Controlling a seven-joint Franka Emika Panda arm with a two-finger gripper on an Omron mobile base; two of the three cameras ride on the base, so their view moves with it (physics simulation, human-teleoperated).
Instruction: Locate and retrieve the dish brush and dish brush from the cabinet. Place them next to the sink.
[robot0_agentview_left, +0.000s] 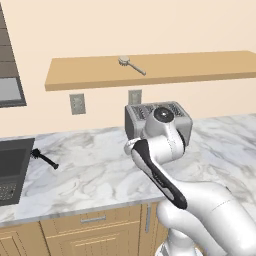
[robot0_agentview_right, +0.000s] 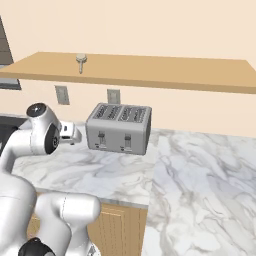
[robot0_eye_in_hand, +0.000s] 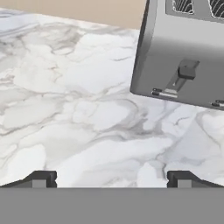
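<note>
Gripper (robot0_eye_in_hand: 111, 179) w/ 2 dark fingertips wide apart, holding nothing, over white marble counter (robot0_agentview_left: 95, 175) beside grey 4-slot toaster (robot0_agentview_right: 119, 128). Black spiky-headed dish brush (robot0_agentview_left: 44, 159) lies on counter just beside dark rectangular sink (robot0_agentview_left: 12, 167). Pale wood disc-head brush (robot0_agentview_left: 131, 64) lies on wooden shelf (robot0_agentview_right: 150, 70).

Your glossy white rounded-link arm (robot0_agentview_left: 200, 200) carries a long black strip (down its forearm), dark round joint caps, and two small dark finger tips (robot0_eye_in_hand: 41, 178).
</note>
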